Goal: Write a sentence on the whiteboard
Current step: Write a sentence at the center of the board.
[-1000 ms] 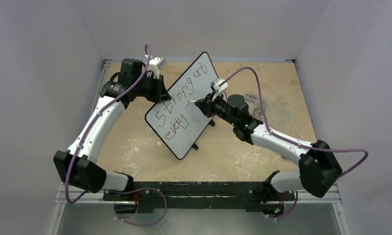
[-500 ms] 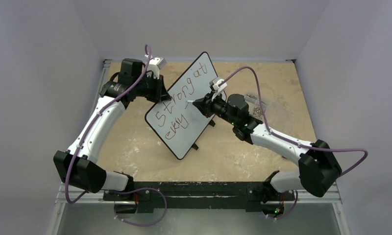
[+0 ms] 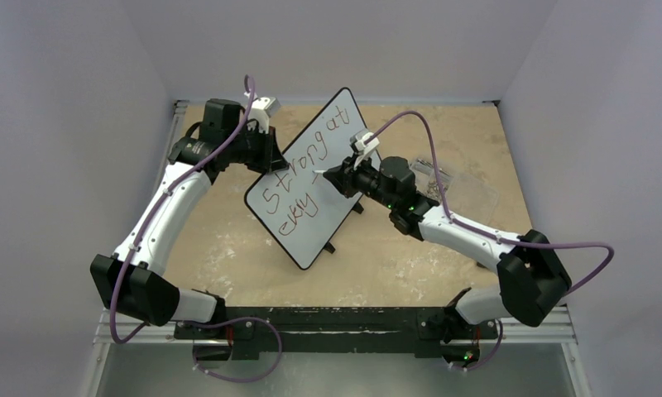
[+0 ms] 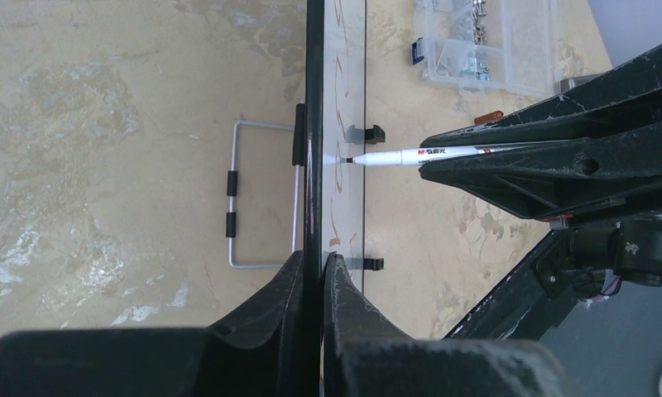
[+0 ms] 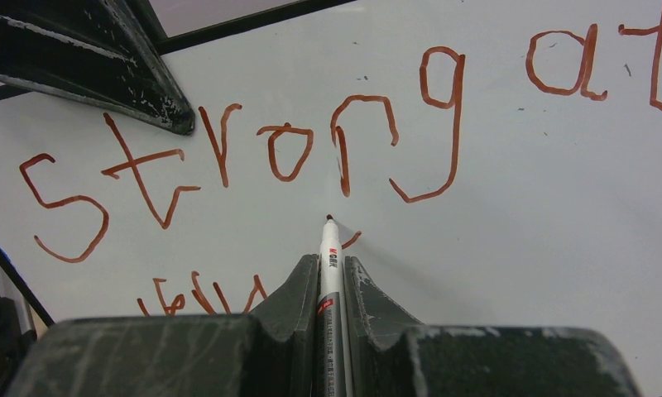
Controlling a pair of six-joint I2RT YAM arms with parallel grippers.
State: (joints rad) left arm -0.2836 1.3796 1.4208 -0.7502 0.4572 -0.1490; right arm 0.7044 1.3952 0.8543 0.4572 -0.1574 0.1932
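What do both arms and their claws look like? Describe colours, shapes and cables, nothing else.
Both the left arm and right arm have white links between chunky black joints, each trailed by a loose purple cable. A small white camera block sits on each wrist. The left claw and right claw have black wedge-shaped fingers tapering to points, scuffed with pale scratches.
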